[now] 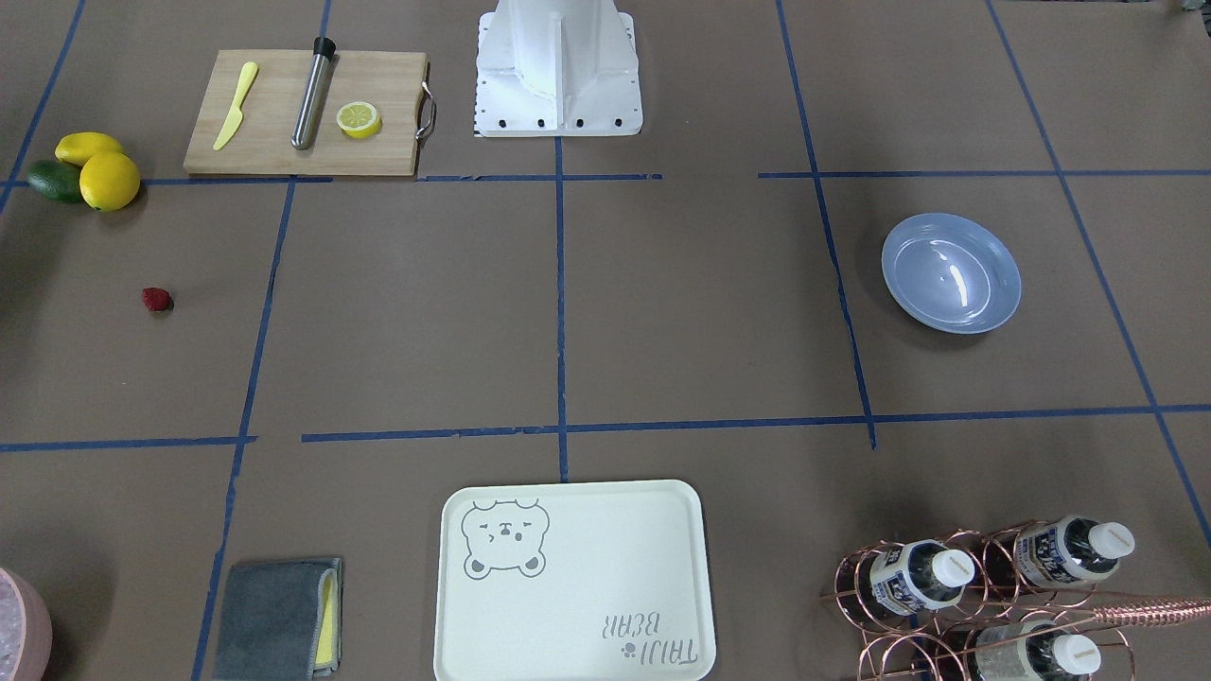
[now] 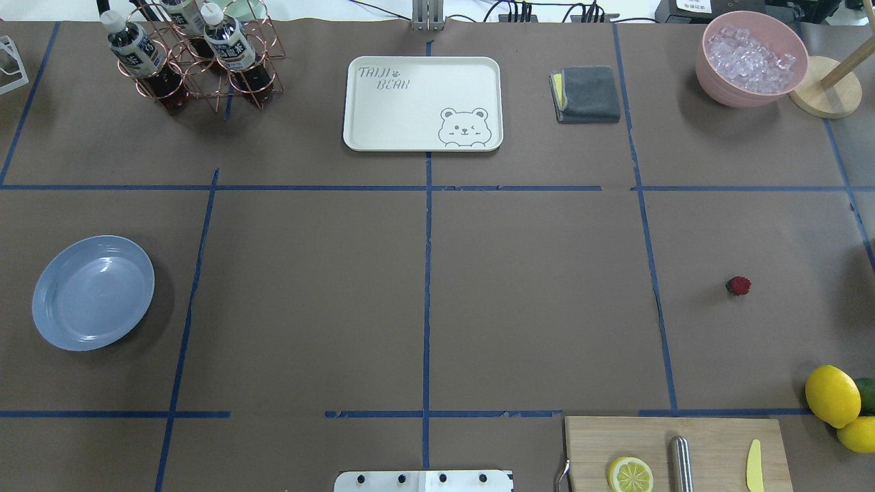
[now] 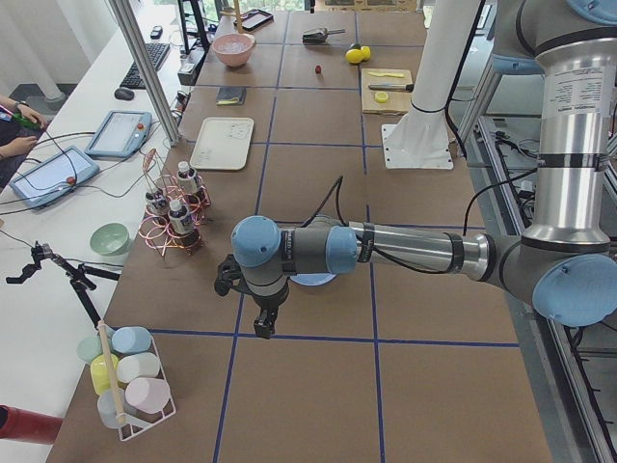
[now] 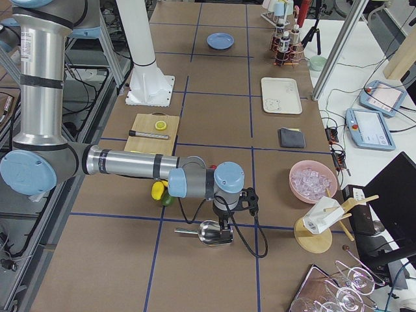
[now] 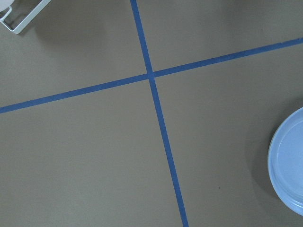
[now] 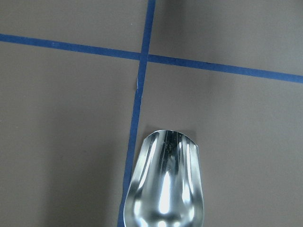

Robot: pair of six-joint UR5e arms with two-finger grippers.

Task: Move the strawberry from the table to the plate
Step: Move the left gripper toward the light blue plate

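Lying on table (image 2: 533,307), strawberry (image 2: 738,285), apart from right pincer (image 4: 225,223)

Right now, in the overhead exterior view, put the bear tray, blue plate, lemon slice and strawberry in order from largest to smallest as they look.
1. bear tray
2. blue plate, somewhat smaller
3. lemon slice
4. strawberry, clearly the smallest

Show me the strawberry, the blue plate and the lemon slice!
strawberry (image 2: 738,285), overhead exterior view, its red middle.
plate (image 2: 92,294), overhead exterior view, its bare centre.
lemon slice (image 2: 630,475), overhead exterior view, its cut face.
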